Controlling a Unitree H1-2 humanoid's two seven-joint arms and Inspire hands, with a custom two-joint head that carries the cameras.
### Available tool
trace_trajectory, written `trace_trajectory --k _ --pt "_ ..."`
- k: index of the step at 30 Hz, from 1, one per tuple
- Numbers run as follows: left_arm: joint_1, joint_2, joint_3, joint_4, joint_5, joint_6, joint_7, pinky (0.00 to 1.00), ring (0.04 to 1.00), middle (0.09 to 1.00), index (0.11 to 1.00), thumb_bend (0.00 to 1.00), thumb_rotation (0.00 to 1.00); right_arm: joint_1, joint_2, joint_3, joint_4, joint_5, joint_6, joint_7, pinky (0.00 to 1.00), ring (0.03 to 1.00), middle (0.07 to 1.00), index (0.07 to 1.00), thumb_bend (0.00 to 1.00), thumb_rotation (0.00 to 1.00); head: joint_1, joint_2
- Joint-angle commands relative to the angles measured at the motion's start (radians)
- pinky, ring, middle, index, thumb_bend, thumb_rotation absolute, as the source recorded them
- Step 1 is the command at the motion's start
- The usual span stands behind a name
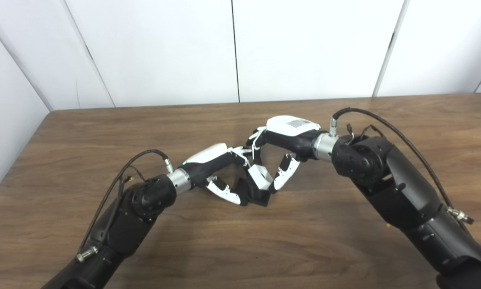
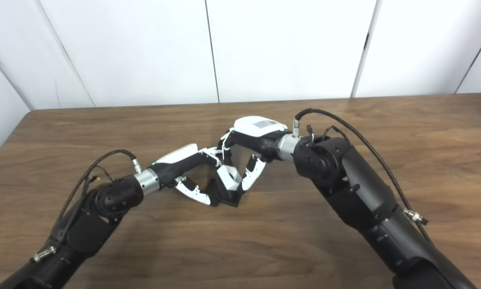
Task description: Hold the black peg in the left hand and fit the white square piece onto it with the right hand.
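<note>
The black peg (image 1: 256,196) is at the middle of the wooden table (image 1: 240,241), its base near the surface; it also shows in the right eye view (image 2: 224,194). My left hand (image 1: 218,170) is shut on the black peg from the left. The white square piece (image 1: 260,176) sits tilted on top of the peg, also seen in the right eye view (image 2: 229,176). My right hand (image 1: 280,148) is shut on the white square piece from the right and above. Whether the piece is fully seated on the peg is hidden by the fingers.
Both forearms cross the front of the table. Cables (image 1: 404,140) loop off each wrist. White wall panels (image 1: 240,48) stand behind the table's far edge.
</note>
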Motion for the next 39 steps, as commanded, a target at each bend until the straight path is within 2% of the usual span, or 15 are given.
trace_trajectory --k 1,8,14,21,33,39 --pt "0.024 -0.024 -0.044 0.023 0.054 0.027 -0.039 1.00 1.000 0.952 0.491 0.52 0.09 -0.040 0.016 -0.005 0.007 -0.001 -0.019 -0.031 0.97 0.952 0.861 0.481 0.52 0.14 0.001 0.001" --pt "0.022 -0.025 -0.044 0.030 0.056 0.017 -0.034 1.00 1.000 0.951 0.491 0.52 0.09 -0.051 0.034 0.000 0.022 -0.010 -0.013 -0.037 0.98 0.953 0.860 0.481 0.52 0.14 0.005 0.004" --pt "0.021 -0.023 -0.043 0.029 0.052 0.034 -0.043 1.00 1.000 0.953 0.491 0.52 0.09 -0.068 0.037 -0.001 0.011 -0.007 -0.027 -0.028 0.97 0.952 0.857 0.481 0.52 0.14 0.004 0.004" --pt "0.019 -0.023 -0.042 0.035 0.053 0.020 -0.037 1.00 1.000 0.950 0.490 0.52 0.09 -0.089 0.019 -0.005 -0.027 -0.009 -0.035 -0.018 0.97 0.946 0.856 0.479 0.52 0.14 -0.002 0.005" --pt "0.013 -0.026 -0.043 0.049 0.055 0.007 -0.032 1.00 1.000 0.946 0.490 0.52 0.09 -0.130 -0.007 -0.030 -0.078 -0.002 -0.008 0.014 0.99 0.944 0.846 0.480 0.52 0.14 -0.004 0.007" --pt "0.010 -0.022 -0.048 0.048 0.061 0.016 -0.038 1.00 1.000 0.948 0.490 0.52 0.09 -0.168 -0.040 -0.012 -0.113 -0.022 -0.033 0.061 0.96 0.937 0.844 0.480 0.52 0.14 -0.005 0.011"
